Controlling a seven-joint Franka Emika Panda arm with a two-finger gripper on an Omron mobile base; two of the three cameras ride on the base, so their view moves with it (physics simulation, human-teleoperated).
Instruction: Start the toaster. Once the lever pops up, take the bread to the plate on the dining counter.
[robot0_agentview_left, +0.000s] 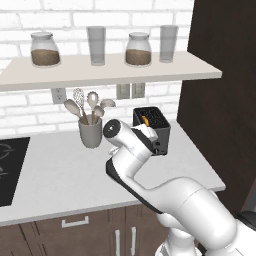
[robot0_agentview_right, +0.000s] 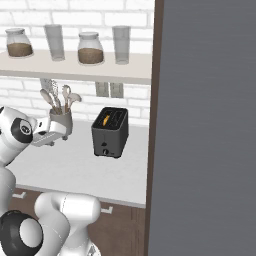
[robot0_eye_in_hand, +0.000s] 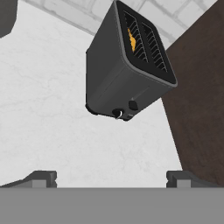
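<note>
The toaster (robot0_agentview_right: 110, 133) is being carried by the white tabletop (robot0_agentview_right: 75, 165), near the dark panel at its end, with the bread (robot0_eye_in_hand: 132, 39) sitting in one slot. The lever (robot0_eye_in_hand: 133, 105) is being shown on the narrow front face, beside a small knob (robot0_eye_in_hand: 118, 113) that could be struck by mistake. The tool (robot0_eye_in_hand: 111, 178) is being held wide open and empty, well apart from the toaster. A glancing push could slide the light toaster instead of latching the lever.
</note>
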